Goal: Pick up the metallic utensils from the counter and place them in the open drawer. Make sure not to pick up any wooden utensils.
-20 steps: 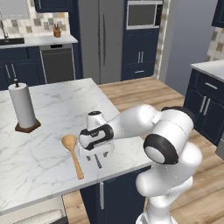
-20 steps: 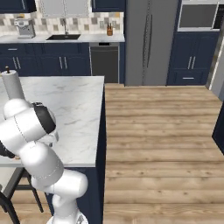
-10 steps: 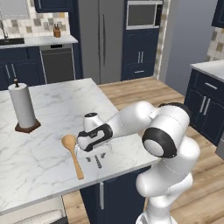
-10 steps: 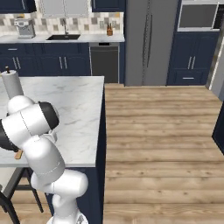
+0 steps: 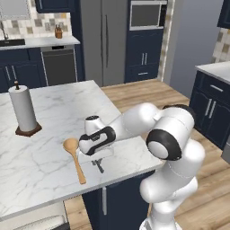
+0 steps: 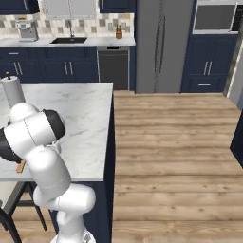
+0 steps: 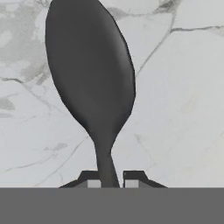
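Note:
A dark-grey metal spoon (image 7: 89, 74) lies on the white marble counter (image 7: 183, 87), its oval bowl pointing away from the hand. My gripper (image 7: 111, 180) is down on the spoon's thin neck, its fingertips (image 7: 133, 178) pressed in on either side. In the left base view the gripper (image 5: 96, 157) sits low near the counter's front edge, with the spoon's handle (image 5: 99, 167) sticking out beneath it. A large tan wooden spoon (image 5: 74, 157) lies just to its left, not touched. The open drawer is out of view.
A paper towel roll (image 5: 23, 110) on a brown stand is at the counter's (image 5: 54, 108) left side, also seen as the roll (image 6: 12, 90) in the right base view. Wood floor (image 6: 171, 142) stretches right of the island. Navy cabinets and a fridge line the far wall.
The jaws have gone from wide open to closed around the metal spoon's neck. The hand has settled slightly lower onto the counter; the spoons have not moved.

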